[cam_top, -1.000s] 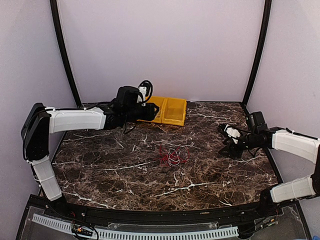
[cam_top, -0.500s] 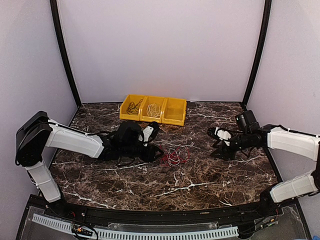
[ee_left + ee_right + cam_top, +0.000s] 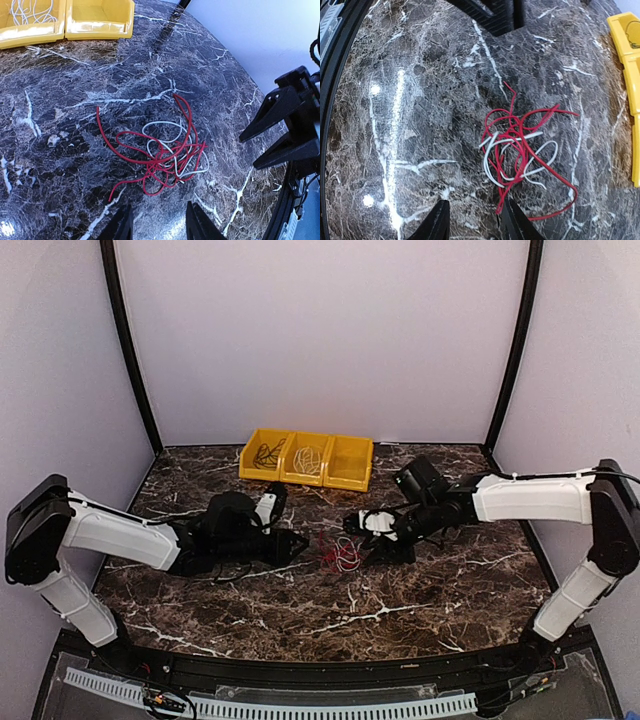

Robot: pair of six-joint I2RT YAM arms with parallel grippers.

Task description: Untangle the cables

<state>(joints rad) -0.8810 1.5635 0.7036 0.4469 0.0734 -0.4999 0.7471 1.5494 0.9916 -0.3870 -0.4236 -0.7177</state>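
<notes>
Red and white cables (image 3: 165,155): light, limp, snag-prone | take the loose red end at left | left gripper (image 3: 157,225), right gripper (image 3: 475,222): both parted, empty

Tangled cables (image 3: 161,164) — fingers (image 3: 123,226) parted nearby.

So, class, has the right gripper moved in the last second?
Yes. The right gripper has swung left, from near the table's right edge to beside the cable tangle, nearer the yellow bins.

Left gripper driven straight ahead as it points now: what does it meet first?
Probably the tangle of red and white cables, lying right ahead of the left gripper and its open jaws; depth is unclear.
</notes>
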